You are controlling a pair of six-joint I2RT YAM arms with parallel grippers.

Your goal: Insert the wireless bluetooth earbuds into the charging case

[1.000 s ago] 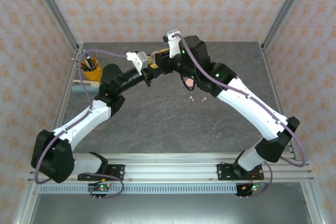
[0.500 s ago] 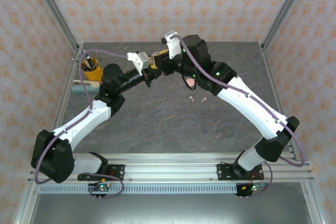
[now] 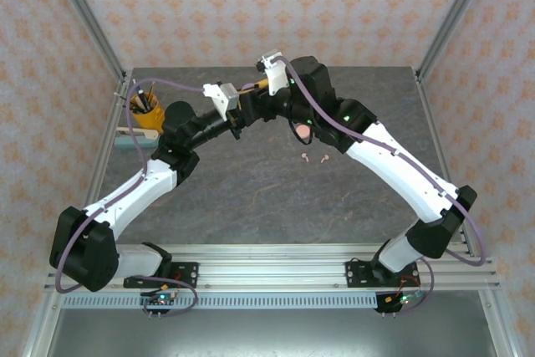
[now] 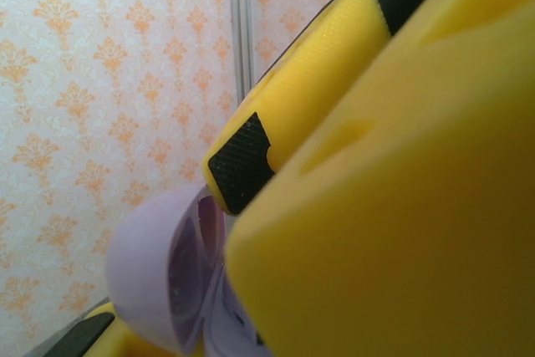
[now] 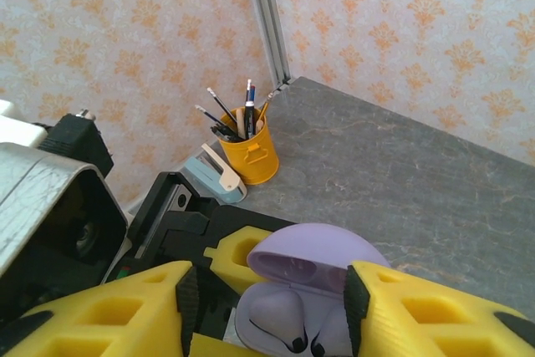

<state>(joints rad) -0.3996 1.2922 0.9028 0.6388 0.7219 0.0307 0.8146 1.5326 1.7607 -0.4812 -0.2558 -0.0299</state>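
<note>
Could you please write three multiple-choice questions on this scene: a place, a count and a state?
1. Where on the table is the yellow pencil cup? A) left edge B) right edge C) between the arm bases
2. How many pink earbuds lie loose on the table? A) none B) two C) four
3. How is the lilac case's lid? A) shut B) open C) detached
Answers: 1 A, the top view shows it at the left; 2 B, a pair lies side by side mid-table; 3 B, the right wrist view shows it hinged up.

2 pink buds [image 3: 306, 157] loose on table [image 3: 251, 198] ctr
</note>
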